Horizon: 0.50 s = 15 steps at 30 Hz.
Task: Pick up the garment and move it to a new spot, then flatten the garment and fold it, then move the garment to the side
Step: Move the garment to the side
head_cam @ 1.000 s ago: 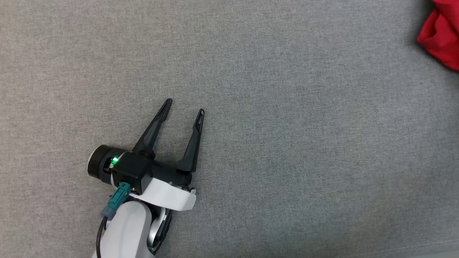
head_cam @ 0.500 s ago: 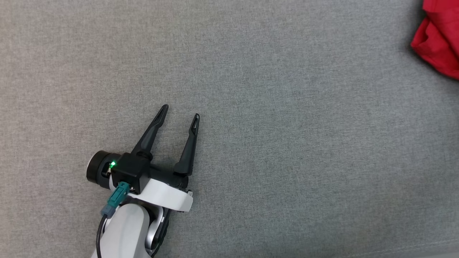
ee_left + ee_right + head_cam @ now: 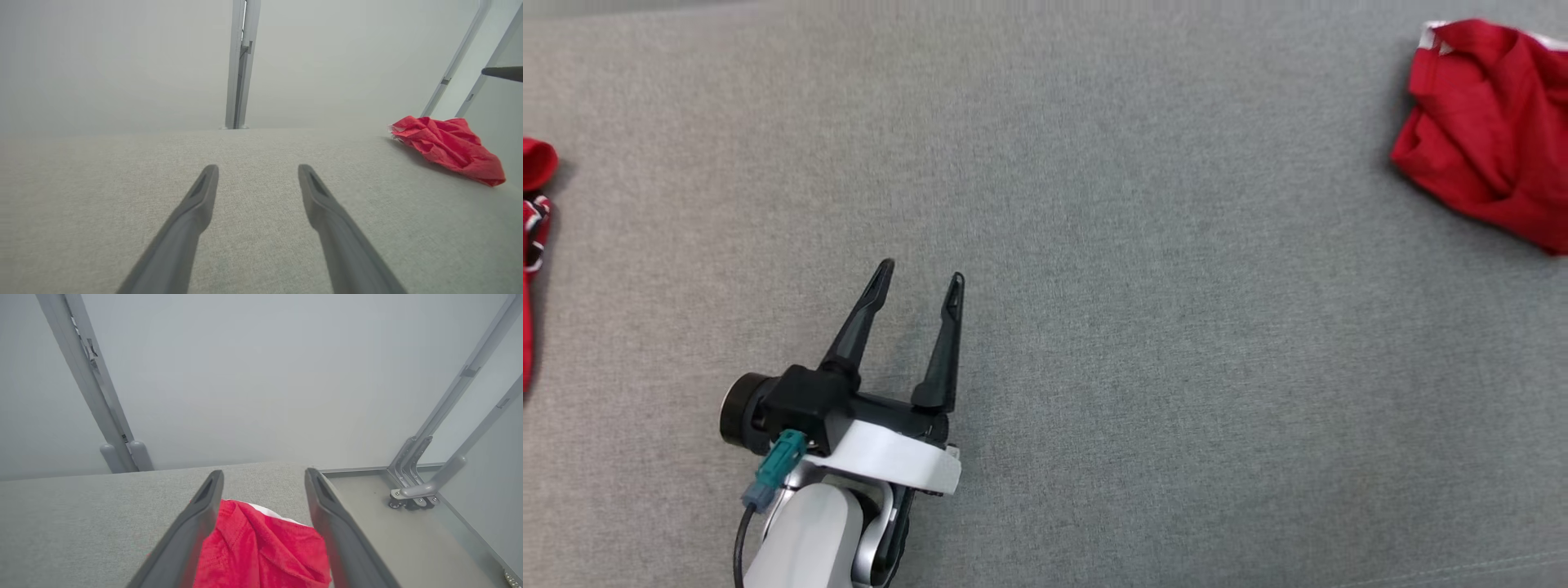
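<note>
The table [image 3: 1143,343] is covered in grey cloth. Its far edge runs along the top of the head view. In the right wrist view the grey cloth stops just past the right finger, and the grey floor shows there, lower down. Metal posts [image 3: 241,61] stand behind the far edge.

There are two red things on the table. One is the red garment [image 3: 1478,139], all crumpled up. It lies at the far right of the table, near the far edge and near the right side edge. A bit of white shows at its top. The other is a red cloth piece [image 3: 534,163] at the left side edge, cut off by the picture. A wide stretch of grey cloth lies between them.

There are two grippers. The left gripper [image 3: 920,271] is over the near left part of the table, well apart from the garment. Its two fingers are spread wide and hold nothing. In the left wrist view the garment [image 3: 445,147] is far off to the right.

The right gripper [image 3: 264,473] has its fingers spread wide too. The garment [image 3: 261,547] lies on the table below them and is not pinched. The fingers do not touch it.
</note>
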### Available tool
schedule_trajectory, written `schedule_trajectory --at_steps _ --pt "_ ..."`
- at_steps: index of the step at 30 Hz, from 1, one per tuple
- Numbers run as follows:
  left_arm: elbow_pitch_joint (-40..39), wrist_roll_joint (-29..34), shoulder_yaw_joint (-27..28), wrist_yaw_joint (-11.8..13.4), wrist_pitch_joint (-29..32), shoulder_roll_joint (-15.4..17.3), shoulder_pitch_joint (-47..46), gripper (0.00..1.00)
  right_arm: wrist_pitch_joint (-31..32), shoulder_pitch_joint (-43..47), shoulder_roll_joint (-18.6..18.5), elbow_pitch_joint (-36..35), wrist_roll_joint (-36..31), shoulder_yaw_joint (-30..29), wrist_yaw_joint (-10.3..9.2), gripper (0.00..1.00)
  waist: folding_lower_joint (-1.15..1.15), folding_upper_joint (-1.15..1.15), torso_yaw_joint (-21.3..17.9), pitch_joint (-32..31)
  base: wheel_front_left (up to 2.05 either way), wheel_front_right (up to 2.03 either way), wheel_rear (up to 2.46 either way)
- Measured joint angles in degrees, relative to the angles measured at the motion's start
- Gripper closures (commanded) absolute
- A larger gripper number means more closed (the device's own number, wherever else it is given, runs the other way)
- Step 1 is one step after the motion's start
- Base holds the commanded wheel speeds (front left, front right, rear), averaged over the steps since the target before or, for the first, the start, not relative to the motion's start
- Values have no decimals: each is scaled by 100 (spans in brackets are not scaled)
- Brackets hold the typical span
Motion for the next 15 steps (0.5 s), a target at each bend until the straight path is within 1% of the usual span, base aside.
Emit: schedule_trajectory --at_steps 2,3,5,7,10,12,15 --pt "-48 -56 62 53 0 0 40 0 -36 146 8 -377 -49 -74 0 0 0 0 -5 -160 0 0 0" --pt "-77 -76 102 74 0 0 57 0 -42 209 -11 -680 -73 -220 0 0 0 0 -8 -237 0 0 0" --pt "-124 -96 185 114 0 0 124 0 -54 387 -70 -1328 -258 -608 -1 0 0 0 -16 -387 0 0 0" --pt "-159 -133 272 136 0 1 171 0 -60 818 -49 -2029 -435 -1111 -1 0 0 0 -22 -520 0 0 0" --pt "-218 -159 394 158 0 0 257 0 -59 1756 152 -2974 -816 -1893 -1 0 0 0 -19 -692 0 0 0" --pt "-249 -186 472 185 0 1 295 0 -60 2356 335 -3602 -1195 -2327 -1 0 0 0 -7 -781 0 0 0" --pt "-269 -203 578 189 0 0 371 0 -60 3254 671 -4381 -1849 -2796 -1 0 0 0 32 -877 0 0 0"
